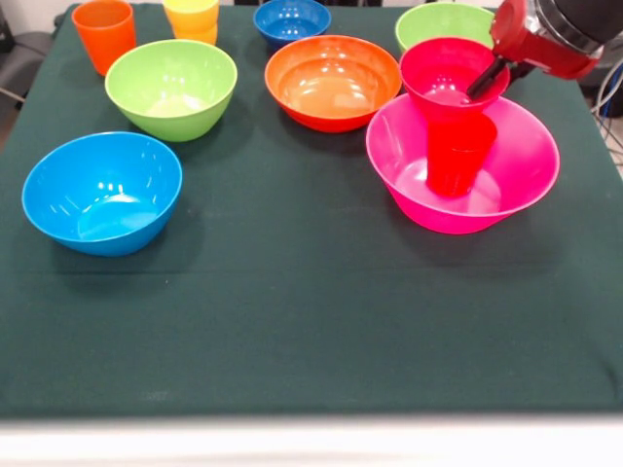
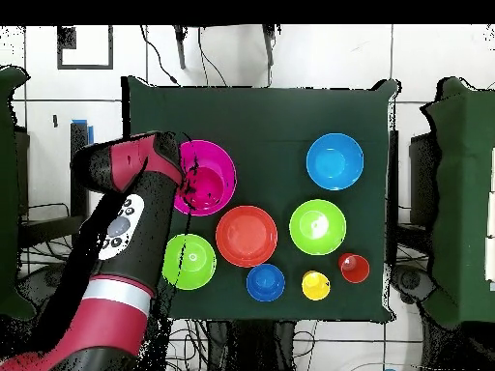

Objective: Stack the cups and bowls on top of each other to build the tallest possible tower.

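Big pink bowl (image 1: pixel 516 185), red cup (image 1: pixel 458 156), small crimson bowl (image 1: pixel 438 73), orange bowl (image 1: pixel 331 83), light blue bowl (image 1: pixel 102 195): glossy smooth plastic with bright highlights; table cover (image 1: pixel 292 331): dark green matt cloth; arm (image 2: pixel 116 280): smooth red and black casing.

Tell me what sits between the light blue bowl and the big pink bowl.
Nothing: in the front view only bare green cloth separates the light blue bowl from the big pink bowl.
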Action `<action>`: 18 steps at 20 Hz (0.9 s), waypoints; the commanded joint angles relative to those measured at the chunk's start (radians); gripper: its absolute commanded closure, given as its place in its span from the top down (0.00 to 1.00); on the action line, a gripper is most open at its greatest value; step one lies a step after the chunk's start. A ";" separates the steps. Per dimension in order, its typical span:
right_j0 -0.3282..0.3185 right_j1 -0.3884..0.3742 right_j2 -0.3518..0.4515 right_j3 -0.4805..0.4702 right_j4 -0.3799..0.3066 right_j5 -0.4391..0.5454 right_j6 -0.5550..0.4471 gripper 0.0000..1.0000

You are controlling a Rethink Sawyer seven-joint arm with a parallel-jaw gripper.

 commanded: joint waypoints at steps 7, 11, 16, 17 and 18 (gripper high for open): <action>0.010 0.027 0.090 -0.022 0.035 -0.029 0.210 0.00; 0.013 0.006 0.088 0.009 0.035 -0.036 0.204 0.00; 0.019 -0.015 0.086 0.032 0.037 -0.032 0.205 0.00; 0.018 -0.013 0.086 0.028 0.039 -0.028 0.206 0.00; 0.021 -0.017 0.086 0.030 0.040 -0.024 0.208 0.00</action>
